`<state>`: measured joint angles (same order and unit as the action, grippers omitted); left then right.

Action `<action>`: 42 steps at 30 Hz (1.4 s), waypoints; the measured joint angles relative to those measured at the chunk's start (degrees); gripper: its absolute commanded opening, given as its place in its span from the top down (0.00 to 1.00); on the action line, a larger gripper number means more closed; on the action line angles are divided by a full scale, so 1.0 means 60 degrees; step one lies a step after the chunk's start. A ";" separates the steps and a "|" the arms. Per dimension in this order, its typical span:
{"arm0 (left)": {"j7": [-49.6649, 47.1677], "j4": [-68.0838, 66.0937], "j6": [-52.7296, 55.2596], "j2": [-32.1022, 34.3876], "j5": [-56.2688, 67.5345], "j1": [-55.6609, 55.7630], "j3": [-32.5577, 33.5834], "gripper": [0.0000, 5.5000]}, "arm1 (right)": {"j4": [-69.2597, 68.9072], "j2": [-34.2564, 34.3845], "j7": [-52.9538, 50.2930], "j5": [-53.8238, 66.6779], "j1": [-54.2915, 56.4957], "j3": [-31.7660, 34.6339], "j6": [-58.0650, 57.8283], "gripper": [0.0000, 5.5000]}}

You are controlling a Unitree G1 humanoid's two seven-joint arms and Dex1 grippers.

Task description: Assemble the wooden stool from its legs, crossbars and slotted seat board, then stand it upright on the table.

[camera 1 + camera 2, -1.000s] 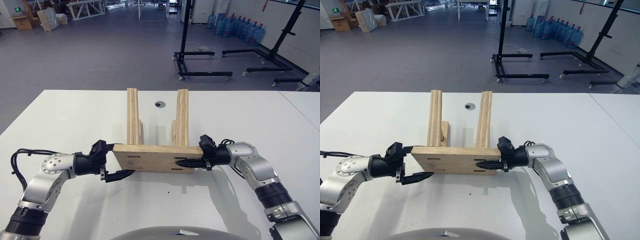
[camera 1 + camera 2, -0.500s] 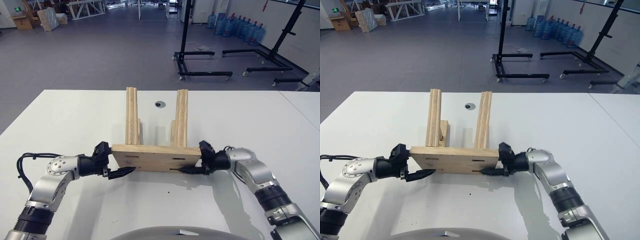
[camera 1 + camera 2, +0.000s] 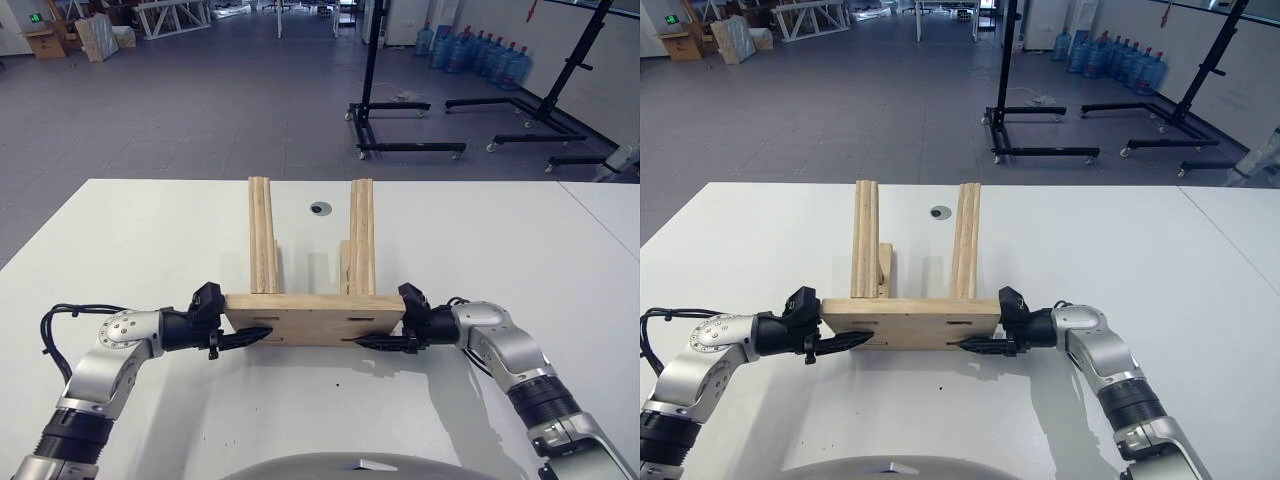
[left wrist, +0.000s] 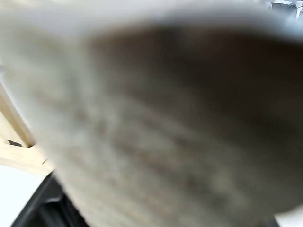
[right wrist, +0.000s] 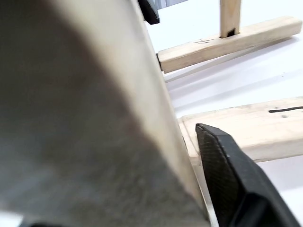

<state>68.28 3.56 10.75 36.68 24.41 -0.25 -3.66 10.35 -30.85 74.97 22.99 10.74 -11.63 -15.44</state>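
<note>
Closing on stool (image 3: 315, 320): left gripper (image 3: 252, 336), right gripper (image 3: 372, 341).

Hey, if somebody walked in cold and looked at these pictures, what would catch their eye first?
First, the wooden stool, lying on its side in the middle of the white table, with its seat board facing the robot and its legs pointing away. Next, the left gripper and right gripper, each closing on one end of that board.
</note>
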 measured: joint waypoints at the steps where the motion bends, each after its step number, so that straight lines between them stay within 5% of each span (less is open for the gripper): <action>1: 0.0074 0.0005 0.0000 -0.0001 0.0004 -0.0001 -0.0005 0.60 | 0.0000 -0.0004 0.0002 -0.0003 0.0000 0.0036 -0.0017 0.63; 10: 0.0143 0.0458 0.1461 0.0196 0.0469 0.0188 0.0096 0.61 | -0.0663 -0.0192 0.0214 0.0250 0.0014 0.0359 -0.1072 0.63; 18: -0.0562 0.1372 0.5676 0.0555 0.3053 0.1953 0.1462 0.61 | -0.2217 -0.0456 -0.0486 0.3153 0.0642 0.1853 -0.5652 0.66; 27: -0.3628 0.0310 0.9213 -0.0330 0.5511 0.4680 0.3259 0.61 | -0.0798 0.0910 -0.4264 0.6356 0.3397 0.4665 -1.0613 0.69; 42: -0.7201 -0.3516 1.1483 -0.1676 0.5903 0.7627 0.5314 0.61 | 0.1423 0.2791 -0.8815 0.6883 0.5776 0.7692 -1.2443 0.72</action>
<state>25.08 -17.53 79.65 26.62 59.82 45.51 28.22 18.89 -14.10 22.08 64.29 45.39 34.52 -90.10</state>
